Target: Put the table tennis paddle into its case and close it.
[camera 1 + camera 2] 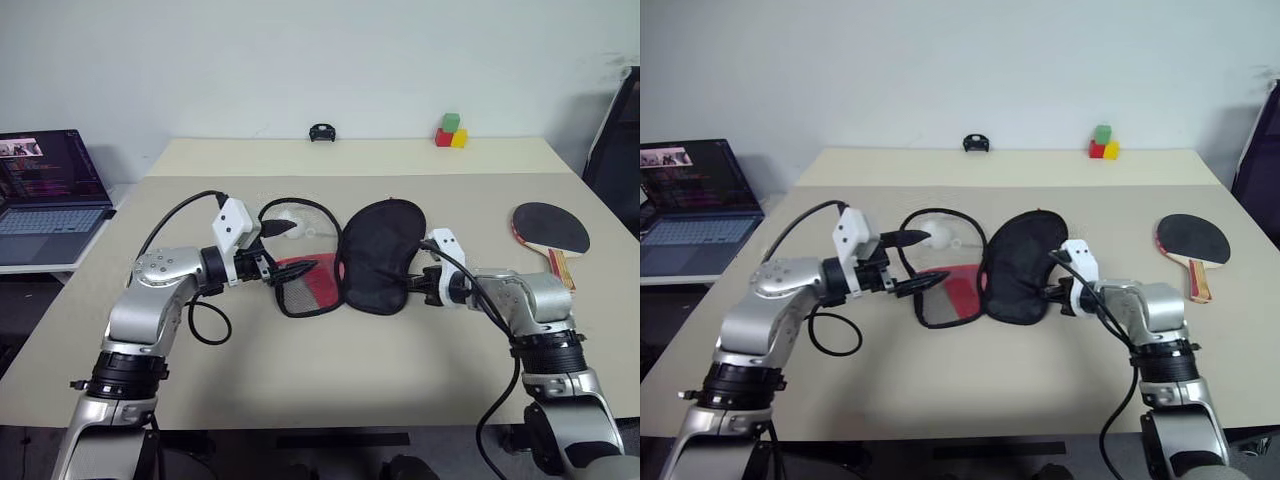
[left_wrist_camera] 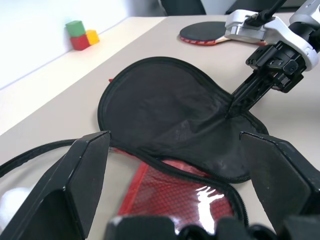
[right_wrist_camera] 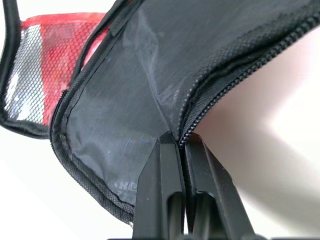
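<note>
Case lies unzipped and spread open near the middle of the desk, black half toward the right edge, red mesh half toward the left; right gripper has its two black fingers pressed together on the black half's zipper edge, pinching the fabric at the narrow handle end; left gripper hovers with fingers spread wide over the red mesh half, holding nothing; table tennis paddle rests flat near the desk's right edge, black face up, wooden handle pointing toward the near edge, well apart from the case; white fluffy ball sits inside the rim of the red half, just behind the red mesh.
</note>
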Controlling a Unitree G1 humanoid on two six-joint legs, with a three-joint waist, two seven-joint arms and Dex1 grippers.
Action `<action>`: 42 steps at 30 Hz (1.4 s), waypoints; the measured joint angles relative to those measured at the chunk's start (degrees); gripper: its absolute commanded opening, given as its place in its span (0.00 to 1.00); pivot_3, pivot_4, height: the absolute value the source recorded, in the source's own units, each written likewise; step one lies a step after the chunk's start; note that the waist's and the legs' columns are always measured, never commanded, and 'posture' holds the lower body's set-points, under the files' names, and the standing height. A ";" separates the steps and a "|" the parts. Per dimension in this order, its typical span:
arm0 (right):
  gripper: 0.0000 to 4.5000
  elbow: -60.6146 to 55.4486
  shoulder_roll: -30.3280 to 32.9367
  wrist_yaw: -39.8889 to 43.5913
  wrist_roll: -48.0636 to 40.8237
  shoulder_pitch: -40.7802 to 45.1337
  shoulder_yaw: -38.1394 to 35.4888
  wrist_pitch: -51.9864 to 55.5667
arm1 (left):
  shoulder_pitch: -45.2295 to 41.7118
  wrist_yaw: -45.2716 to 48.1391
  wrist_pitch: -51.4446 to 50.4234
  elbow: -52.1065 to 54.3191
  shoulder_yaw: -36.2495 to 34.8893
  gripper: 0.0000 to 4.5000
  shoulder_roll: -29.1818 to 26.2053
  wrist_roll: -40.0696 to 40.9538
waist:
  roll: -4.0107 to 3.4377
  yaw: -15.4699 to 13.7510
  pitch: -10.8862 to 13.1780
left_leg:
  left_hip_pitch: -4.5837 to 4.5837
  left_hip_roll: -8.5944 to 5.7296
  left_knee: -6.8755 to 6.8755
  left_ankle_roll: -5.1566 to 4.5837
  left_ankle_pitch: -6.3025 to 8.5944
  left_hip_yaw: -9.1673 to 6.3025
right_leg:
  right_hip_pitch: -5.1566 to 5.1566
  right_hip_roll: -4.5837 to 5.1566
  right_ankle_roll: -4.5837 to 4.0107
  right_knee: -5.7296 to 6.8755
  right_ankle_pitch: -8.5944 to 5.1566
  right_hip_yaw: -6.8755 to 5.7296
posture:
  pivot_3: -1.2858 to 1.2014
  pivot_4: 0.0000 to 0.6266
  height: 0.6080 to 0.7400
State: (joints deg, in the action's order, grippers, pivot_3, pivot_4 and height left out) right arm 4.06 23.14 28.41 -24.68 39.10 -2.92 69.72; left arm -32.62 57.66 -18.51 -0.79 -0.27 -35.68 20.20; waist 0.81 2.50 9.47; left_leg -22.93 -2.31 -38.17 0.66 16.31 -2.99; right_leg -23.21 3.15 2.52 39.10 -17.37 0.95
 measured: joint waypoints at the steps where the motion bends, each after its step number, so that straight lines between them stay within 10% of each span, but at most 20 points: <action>1: 0.01 -0.03 0.58 0.00 -0.22 -0.17 -0.48 0.23 | -0.17 0.26 0.01 -0.18 0.10 1.00 0.37 -0.02 | 0.00 0.00 0.00 | 0.00 0.00 0.00 0.00 0.00 0.01 | 0.00 0.00 0.00 0.00 0.00 0.00 | 0.52 0.24 1.00; 20: 0.01 5.11 6.20 -3.05 -0.83 0.41 -9.25 -0.85 | -4.25 1.94 1.44 -3.95 2.57 1.00 3.81 -0.39 | 0.01 -0.42 0.00 | -0.02 0.00 -0.08 -0.03 -0.02 0.08 | 0.02 0.00 0.00 0.04 0.00 0.02 | 0.52 0.24 1.00; 40: 0.01 14.56 15.62 5.23 3.23 2.01 -2.54 -7.06 | -5.37 2.74 1.65 -4.38 4.58 1.00 5.89 -1.08 | 0.01 -0.58 0.00 | -0.06 0.00 -0.60 -0.08 0.00 0.11 | 0.04 -0.01 0.00 0.48 0.00 0.04 | 0.52 0.24 1.00; 42: 0.14 16.25 15.65 5.19 4.26 2.88 -2.53 -8.72 | -5.36 2.74 1.65 -4.38 4.58 1.00 5.92 -1.12 | 0.01 -0.63 0.00 | -0.05 0.00 -0.68 -0.11 0.01 0.10 | 0.05 0.00 0.00 0.60 0.00 0.04 | 0.52 0.24 1.00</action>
State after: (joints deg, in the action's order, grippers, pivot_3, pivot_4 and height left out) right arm 20.31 38.79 33.60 -20.42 41.98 -5.44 61.00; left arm -37.98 60.40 -16.86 -5.16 4.31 -29.76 19.08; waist 0.82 1.86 9.46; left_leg -22.99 -2.31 -38.85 0.55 16.32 -2.89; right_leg -23.16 3.15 2.52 39.70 -17.37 0.99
